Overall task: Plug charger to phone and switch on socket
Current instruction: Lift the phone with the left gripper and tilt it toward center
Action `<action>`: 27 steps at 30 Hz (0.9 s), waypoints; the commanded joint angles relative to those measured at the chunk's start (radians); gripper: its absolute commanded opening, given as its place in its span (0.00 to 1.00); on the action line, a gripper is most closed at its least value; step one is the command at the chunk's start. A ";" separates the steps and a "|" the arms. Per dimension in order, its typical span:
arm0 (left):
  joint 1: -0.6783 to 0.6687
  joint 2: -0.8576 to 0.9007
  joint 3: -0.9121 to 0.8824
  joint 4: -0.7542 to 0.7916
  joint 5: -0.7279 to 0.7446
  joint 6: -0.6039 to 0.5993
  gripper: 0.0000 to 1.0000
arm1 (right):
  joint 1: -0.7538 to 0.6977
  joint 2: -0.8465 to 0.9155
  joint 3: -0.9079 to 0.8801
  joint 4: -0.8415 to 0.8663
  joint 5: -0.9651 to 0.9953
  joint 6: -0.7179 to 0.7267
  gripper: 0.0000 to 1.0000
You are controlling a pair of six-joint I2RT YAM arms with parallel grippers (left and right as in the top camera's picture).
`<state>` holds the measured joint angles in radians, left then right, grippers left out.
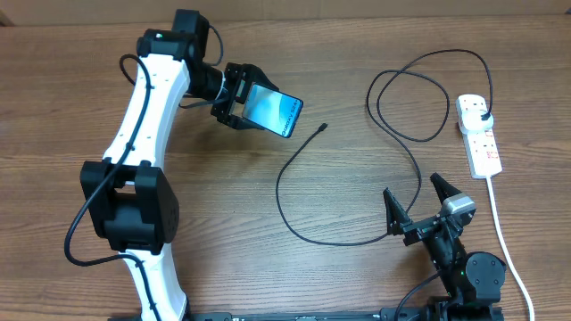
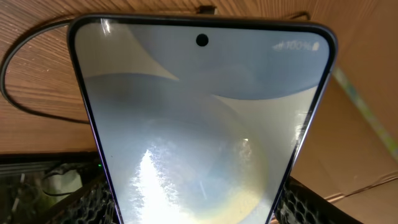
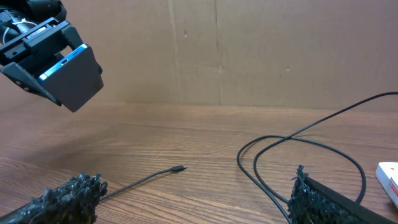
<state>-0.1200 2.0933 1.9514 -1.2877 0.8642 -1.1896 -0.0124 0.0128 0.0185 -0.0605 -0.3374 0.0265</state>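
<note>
My left gripper (image 1: 239, 98) is shut on the phone (image 1: 274, 109) and holds it tilted above the table at the back left; its blue-white screen fills the left wrist view (image 2: 199, 124). The phone also shows in the right wrist view (image 3: 71, 78), raised at the upper left. The black charger cable (image 1: 294, 223) loops across the table, its connector tip (image 1: 322, 127) lying free right of the phone, also seen in the right wrist view (image 3: 177, 168). Its plug (image 1: 483, 117) sits in the white socket (image 1: 479, 135) at the far right. My right gripper (image 1: 417, 198) is open and empty over the cable.
The socket's thick white cord (image 1: 504, 241) runs down the right side toward the table's front edge. A cardboard wall (image 3: 249, 50) stands behind the table. Cable loops (image 1: 410, 107) lie left of the socket.
</note>
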 commanded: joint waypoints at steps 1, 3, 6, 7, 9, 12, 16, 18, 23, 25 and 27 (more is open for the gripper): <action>0.021 -0.008 0.028 -0.003 0.076 -0.048 0.40 | 0.006 -0.010 -0.011 0.006 -0.004 0.003 1.00; 0.024 -0.008 0.028 -0.010 0.095 -0.048 0.41 | 0.006 -0.010 -0.011 0.006 -0.004 0.003 1.00; 0.024 -0.008 0.028 -0.012 0.106 -0.045 0.40 | 0.006 -0.010 -0.011 0.006 -0.004 0.003 1.00; 0.024 -0.008 0.028 -0.017 0.105 -0.045 0.40 | 0.006 -0.010 -0.011 0.006 -0.004 0.003 1.00; 0.024 -0.008 0.028 -0.029 0.106 -0.050 0.40 | 0.006 -0.010 -0.011 0.006 -0.004 0.003 1.00; 0.024 -0.008 0.028 -0.055 0.113 -0.086 0.40 | 0.006 -0.010 -0.011 0.006 -0.004 0.003 1.00; 0.024 -0.008 0.028 -0.052 0.121 -0.101 0.40 | 0.006 -0.010 -0.011 0.006 -0.004 0.003 1.00; 0.024 -0.008 0.028 -0.050 0.117 -0.101 0.41 | 0.006 -0.010 -0.011 0.006 -0.004 0.003 1.00; 0.024 -0.008 0.028 -0.051 0.051 -0.101 0.41 | 0.006 -0.010 -0.011 0.006 -0.004 0.003 1.00; 0.024 -0.008 0.028 -0.051 0.037 -0.101 0.41 | 0.006 -0.010 -0.011 0.006 -0.004 0.003 1.00; 0.024 -0.008 0.028 -0.051 0.031 -0.101 0.41 | 0.006 -0.010 -0.011 0.006 -0.004 0.003 1.00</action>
<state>-0.0963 2.0933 1.9514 -1.3388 0.8978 -1.2778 -0.0120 0.0128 0.0185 -0.0605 -0.3374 0.0261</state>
